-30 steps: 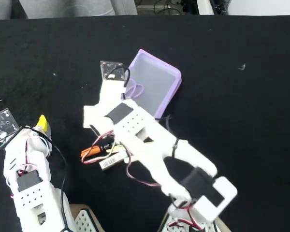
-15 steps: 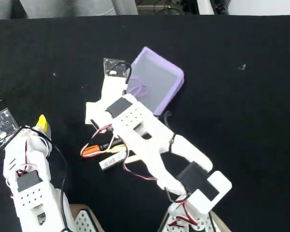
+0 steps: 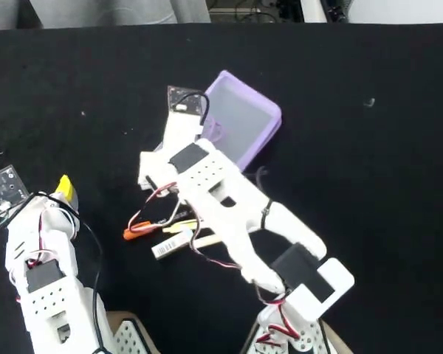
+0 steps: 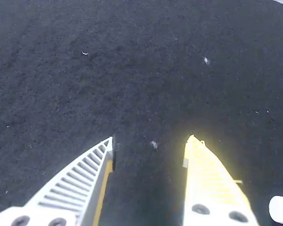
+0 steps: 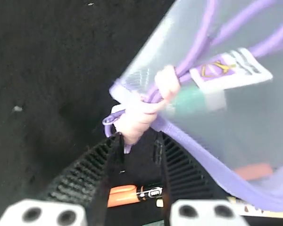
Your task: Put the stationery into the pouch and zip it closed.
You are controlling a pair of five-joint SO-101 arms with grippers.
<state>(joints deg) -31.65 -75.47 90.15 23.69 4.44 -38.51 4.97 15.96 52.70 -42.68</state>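
The right gripper [image 5: 137,139] is part shut at the zipper pull [image 5: 137,117] at the corner of the purple pouch [image 3: 245,127]. An orange pen [image 3: 135,231] lies outside the pouch, under that arm. The left gripper [image 4: 150,147] hangs open over the black table [image 3: 376,214], well apart.

Findings, standing at the table. The left arm [image 3: 43,280] sits at the near left corner, its white links running away from the base in a short, nearly straight line. The left gripper [image 4: 151,141] points forward and down at the tabletop; its white ribbed finger and yellow finger are spread well apart. The right arm [image 3: 229,214] is stretched long from its base at the near edge, slanting away on a diagonal toward the left arm's side. The right gripper [image 5: 137,141] has its black ribbed fingers drawn close with a narrow gap, the end of a zip pull [image 5: 134,120] at their tips. The two arms are well apart
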